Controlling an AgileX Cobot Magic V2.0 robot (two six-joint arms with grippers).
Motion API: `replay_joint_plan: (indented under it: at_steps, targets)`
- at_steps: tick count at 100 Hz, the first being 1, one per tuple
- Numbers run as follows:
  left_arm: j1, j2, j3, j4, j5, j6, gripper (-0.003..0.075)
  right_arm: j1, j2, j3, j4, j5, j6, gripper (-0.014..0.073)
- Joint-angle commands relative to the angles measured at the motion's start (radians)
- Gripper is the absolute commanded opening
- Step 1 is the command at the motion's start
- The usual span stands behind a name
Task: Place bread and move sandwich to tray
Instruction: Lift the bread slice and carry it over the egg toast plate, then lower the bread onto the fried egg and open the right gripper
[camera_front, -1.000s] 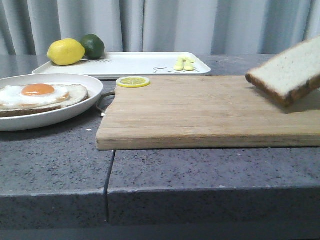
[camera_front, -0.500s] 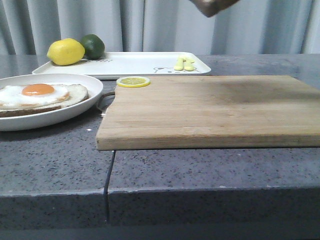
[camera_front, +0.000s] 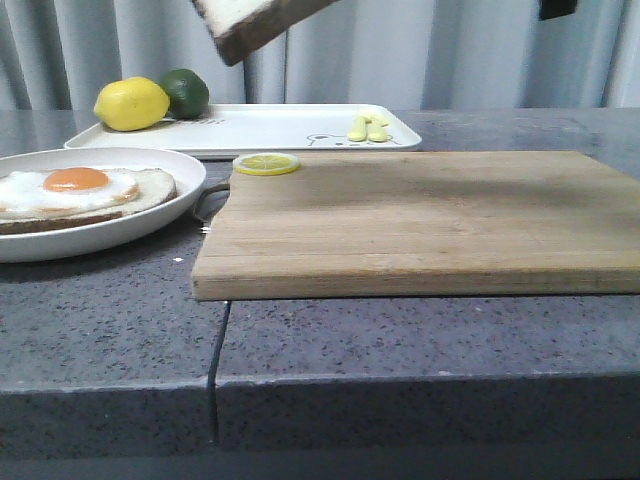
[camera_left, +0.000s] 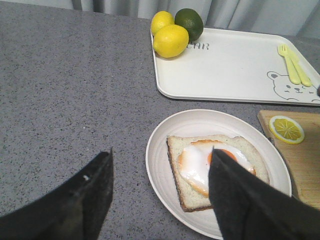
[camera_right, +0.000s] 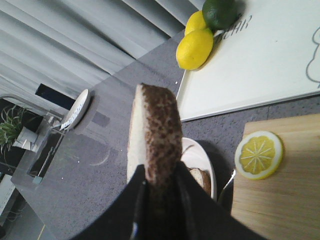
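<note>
From the front, we see the bread (camera_front: 250, 20) high in the air at the top edge of the view, tilted, above the near end of the tray (camera_front: 270, 128). A second ago it hung low over the right end of the wooden board (camera_front: 420, 215); half a second ago only a corner showed near the top centre. So it has travelled left and upward, toward the sandwich (camera_front: 75, 192) on its plate at the left. We judge the carry is about midway, with the lowering onto the egg yet to come.

In the left wrist view, the left gripper (camera_left: 160, 195) hangs above the sandwich (camera_left: 217, 167), its jaws spread wide and holding nothing. The tray (camera_left: 230, 70) lies beyond, with two lemons (camera_left: 169, 35) and an avocado (camera_left: 189, 22) at its corner.

In the right wrist view, the right gripper (camera_right: 159, 200) is clenched on the bread (camera_right: 155, 132), gripping it edge-on by the crust. Below we make out the plate's rim and the lemon slice (camera_right: 258, 155) on the board's corner.
</note>
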Motion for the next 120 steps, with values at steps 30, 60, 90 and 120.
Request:
replay_joint_plan:
  at_steps: [30,60,90,120]
  targets:
    - [-0.002,0.009,-0.036,-0.013,-0.072,-0.001,0.0385,0.218,0.183,-0.237,0.091,-0.160,0.065,-0.0055]
    - [-0.002,0.009,-0.036,-0.013,-0.072,-0.001,0.0385,0.360,0.318,-0.342,0.091,-0.270,0.132,-0.0055]
    - [-0.002,0.009,-0.036,-0.013,-0.072,-0.001,0.0385,0.414,0.394,-0.409,0.091,-0.318,0.152,-0.0055]
    - [-0.002,0.009,-0.036,-0.013,-0.072,-0.001,0.0385,0.420,0.403,-0.409,0.090,-0.366,0.152,-0.0055]
